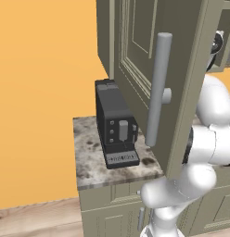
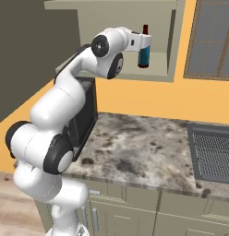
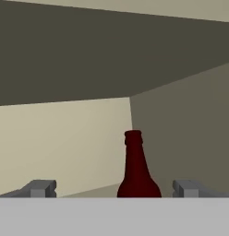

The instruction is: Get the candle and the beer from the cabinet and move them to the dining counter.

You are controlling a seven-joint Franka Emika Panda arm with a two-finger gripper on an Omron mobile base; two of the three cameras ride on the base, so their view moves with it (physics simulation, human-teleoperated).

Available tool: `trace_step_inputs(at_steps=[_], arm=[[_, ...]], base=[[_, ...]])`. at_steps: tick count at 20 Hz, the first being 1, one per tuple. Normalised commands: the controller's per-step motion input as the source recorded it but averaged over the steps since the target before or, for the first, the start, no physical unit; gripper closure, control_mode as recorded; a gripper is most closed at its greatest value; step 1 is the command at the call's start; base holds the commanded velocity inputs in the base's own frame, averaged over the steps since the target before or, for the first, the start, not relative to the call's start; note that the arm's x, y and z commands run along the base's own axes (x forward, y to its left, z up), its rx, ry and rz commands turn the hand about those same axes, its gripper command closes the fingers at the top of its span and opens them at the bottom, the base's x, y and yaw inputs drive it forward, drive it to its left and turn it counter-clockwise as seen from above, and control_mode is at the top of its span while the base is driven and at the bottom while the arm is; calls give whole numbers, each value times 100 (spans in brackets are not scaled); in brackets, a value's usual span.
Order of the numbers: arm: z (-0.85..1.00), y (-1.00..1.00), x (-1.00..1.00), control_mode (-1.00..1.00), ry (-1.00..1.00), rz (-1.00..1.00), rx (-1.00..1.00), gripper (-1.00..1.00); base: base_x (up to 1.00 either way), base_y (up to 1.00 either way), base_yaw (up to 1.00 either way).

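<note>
Two dark fingertips (image 3: 42, 188) rose at the bottom of the hand view, spread wide apart, and the beer (image 3: 137, 168) stood upright between them, a little further in, with nothing pinched; the gripper (image 3: 116, 189) was empty. Only the bottle's neck and shoulders showed there, dark red-brown against the pale back wall and the darker side wall of the cabinet (image 3: 181, 129) interior.

From the right base view the white arm reached up from the lower left into the open cabinet (image 2: 171, 46), and its hand partly covered the beer (image 2: 144, 54), which stood on the cabinet floor near the right-hand wall; its red cap and narrow neck showed above the hand. Whether the fingers touched the glass could not be told from that side.

Below lay the narrow wall counter (image 2: 135, 147) with its mottled marble top, and a black coffee machine (image 2: 86, 120) sat at its left end, partly behind the arm.

From the left base view the cabinet door (image 1: 182, 69) stood swung open, close to the camera, its long grey bar handle (image 1: 156, 88) upright, and the coffee machine (image 1: 114, 125) sat on the counter (image 1: 89, 157) beside the orange wall
</note>
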Motion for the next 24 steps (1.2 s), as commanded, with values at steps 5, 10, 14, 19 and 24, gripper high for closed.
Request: trace_step_inputs(at_steps=[5, 10, 14, 19, 24], arm=[[2, -8, 3, -100, 1, 0, 0, -100], [1, -4, 8, -100, 2, -2, 0, -100], [0, 0, 15, -100, 2, -3, 0, -100], [1, 0, 19, -100, 3, -4, 0, -100], [2, 0, 17, -100, 3, -3, 0, -100]], base=[[0, 0, 0], [0, 0, 0], [0, 0, 0], [0, 0, 0], [0, 0, 0]])
